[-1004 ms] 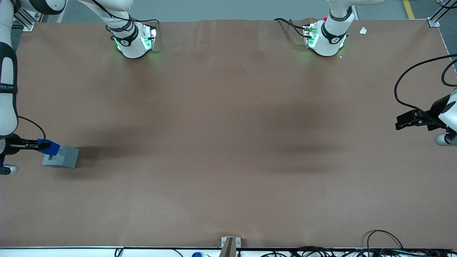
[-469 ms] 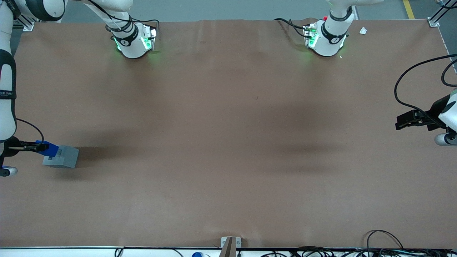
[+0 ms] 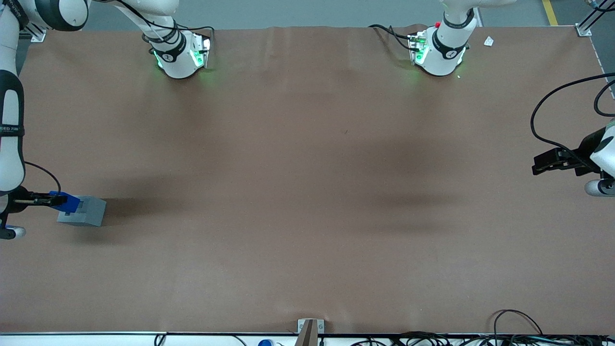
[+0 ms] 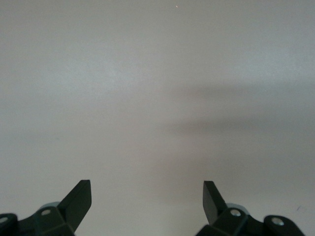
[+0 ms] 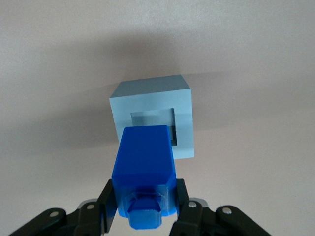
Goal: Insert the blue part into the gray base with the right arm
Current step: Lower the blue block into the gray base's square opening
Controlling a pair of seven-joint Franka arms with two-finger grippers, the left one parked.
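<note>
The gray base (image 3: 82, 211) (image 5: 153, 114) rests on the brown table at the working arm's end, its square socket (image 5: 153, 124) facing up. My right gripper (image 3: 56, 199) (image 5: 144, 199) is shut on the blue part (image 3: 68, 202) (image 5: 143, 164), one black finger on each side of it. The part hangs just above the base's edge, beside the socket and overlapping part of it. Its small stub (image 5: 145, 212) points back toward the wrist camera. The right arm (image 3: 10, 120) comes down along the table's end.
Two white arm pedestals (image 3: 178, 54) (image 3: 439, 50) stand at the table edge farthest from the front camera. A metal bracket (image 3: 310, 327) and loose cables (image 3: 519, 331) lie along the nearest edge.
My gripper has carried the blue part a little lower and slightly back toward the arm, so it now sits closer over the gray base's edge. The base has not moved.
</note>
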